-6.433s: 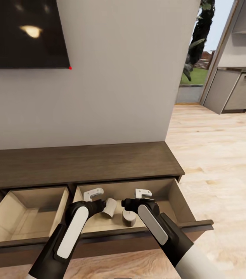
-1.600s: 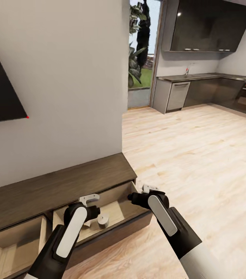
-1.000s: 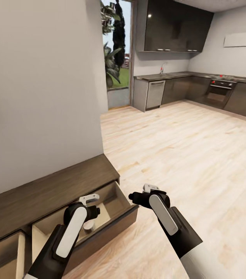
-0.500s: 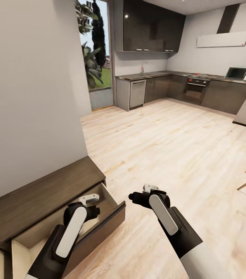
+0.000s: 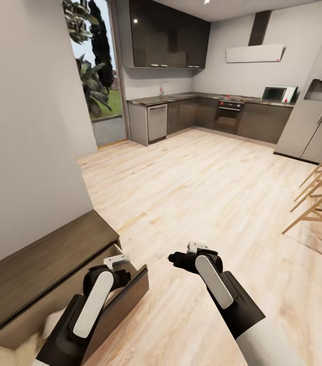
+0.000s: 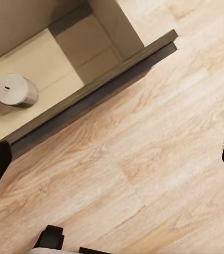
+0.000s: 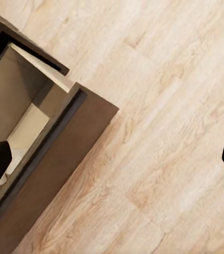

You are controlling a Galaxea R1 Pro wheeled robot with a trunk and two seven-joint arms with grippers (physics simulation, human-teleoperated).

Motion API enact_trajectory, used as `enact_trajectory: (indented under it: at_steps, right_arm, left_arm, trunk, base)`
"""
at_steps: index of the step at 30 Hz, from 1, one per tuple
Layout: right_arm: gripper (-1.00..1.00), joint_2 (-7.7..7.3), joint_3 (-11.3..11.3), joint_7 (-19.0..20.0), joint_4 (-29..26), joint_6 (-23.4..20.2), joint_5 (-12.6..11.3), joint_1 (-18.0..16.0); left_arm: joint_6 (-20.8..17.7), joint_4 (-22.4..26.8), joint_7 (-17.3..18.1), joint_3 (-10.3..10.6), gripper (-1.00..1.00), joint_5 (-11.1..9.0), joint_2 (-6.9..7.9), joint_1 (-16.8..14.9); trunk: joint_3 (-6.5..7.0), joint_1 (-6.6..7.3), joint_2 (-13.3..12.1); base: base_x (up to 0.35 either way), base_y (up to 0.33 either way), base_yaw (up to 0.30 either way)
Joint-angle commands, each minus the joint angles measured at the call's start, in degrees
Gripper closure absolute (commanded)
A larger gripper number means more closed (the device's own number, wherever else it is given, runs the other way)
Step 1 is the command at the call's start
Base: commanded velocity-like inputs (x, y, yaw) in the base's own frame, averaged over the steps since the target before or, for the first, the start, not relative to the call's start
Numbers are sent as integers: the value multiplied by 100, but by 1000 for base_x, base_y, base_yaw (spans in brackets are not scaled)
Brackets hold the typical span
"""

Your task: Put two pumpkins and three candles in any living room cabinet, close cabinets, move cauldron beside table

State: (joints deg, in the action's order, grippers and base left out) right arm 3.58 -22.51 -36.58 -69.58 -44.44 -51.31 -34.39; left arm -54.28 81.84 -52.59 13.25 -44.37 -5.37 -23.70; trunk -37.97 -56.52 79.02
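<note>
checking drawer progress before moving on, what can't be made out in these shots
- Drawer contents, head view: left arm covers them.
- Candle count, left wrist view: one shows, the rest of the drawer is cut off.
- Chair, head view: cut off by the edge.

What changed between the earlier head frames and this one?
The view swung right, off the wall TV toward the kitchen, so the cabinet slid to lower left; that is camera motion. The drawer stayed open with a candle inside. Both arms kept their pose, holding nothing.
</note>
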Motion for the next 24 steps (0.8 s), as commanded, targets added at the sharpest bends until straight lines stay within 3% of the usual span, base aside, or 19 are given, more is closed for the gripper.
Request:
enact_trajectory:
  at_steps: [1, 9, 13, 19, 24]
  right_arm:
    - [-100, -2, -8, -59, -3, -4, -54, -6]
    - [-100, -7, 22, -61, 12, -4, -54, -6]
    - [-100, -15, 225, -72, -2, -13, -49, -6]
    - [-100, -206, 732, -72, 63, -223, -17, -6]
    - [-100, -265, 825, -60, 431, -186, 3, -6]
  left_arm:
    - [-13, 7, -59, 2, -100, -55, 1, -3]
    - [-13, -5, -59, -6, -100, -55, 7, -3]
    - [-13, -15, -58, -6, -100, -55, 9, -3]
    - [-13, -31, -55, -6, -100, -55, 20, -3]
    - [-8, -215, -29, -7, -100, -55, 10, -3]
  trunk:
    - [-5, 0, 3]
    - [-5, 0, 3]
    - [-5, 0, 3]
    - [0, 0, 3]
    - [11, 0, 3]
  base:
    - [0, 0, -280]
    - [0, 0, -280]
    - [0, 0, -280]
    - [0, 0, -280]
    - [0, 0, -280]
